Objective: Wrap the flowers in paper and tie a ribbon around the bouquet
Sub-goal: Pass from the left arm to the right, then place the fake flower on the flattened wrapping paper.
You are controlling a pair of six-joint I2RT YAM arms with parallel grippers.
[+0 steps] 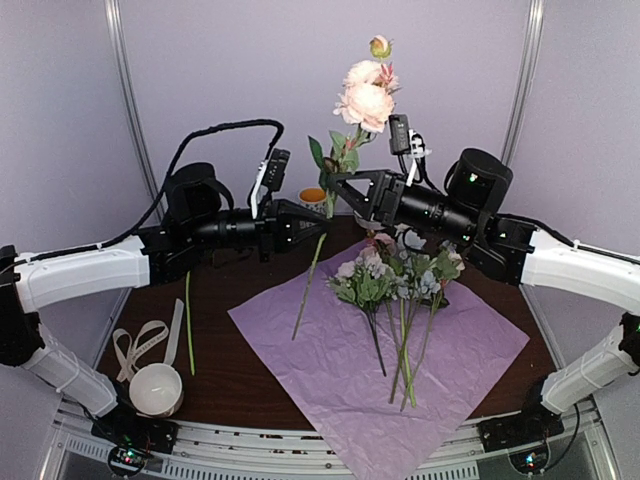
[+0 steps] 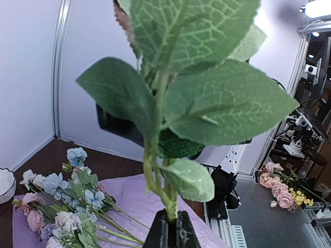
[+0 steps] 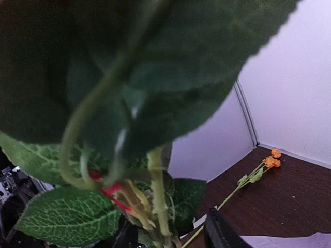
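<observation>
The left claw [image 1: 318,222] is clamped tight on the stem of a tall pink rose [image 1: 365,100], holding it nearly upright with its foot over the lilac paper [image 1: 330,400]. The right claw [image 1: 338,183] stands part open around the rose's leaves, seemingly not pinching them. Most of the other flowers [image 1: 395,280] lie on the paper. The ribbon [image 1: 140,342] lies at the left, just beside a white bowl [image 1: 157,390].

A white bowl [image 1: 156,388] sits near the front-left of the dark wooden bench [image 1: 232,310], a small cup [image 1: 313,197] at the back.
</observation>
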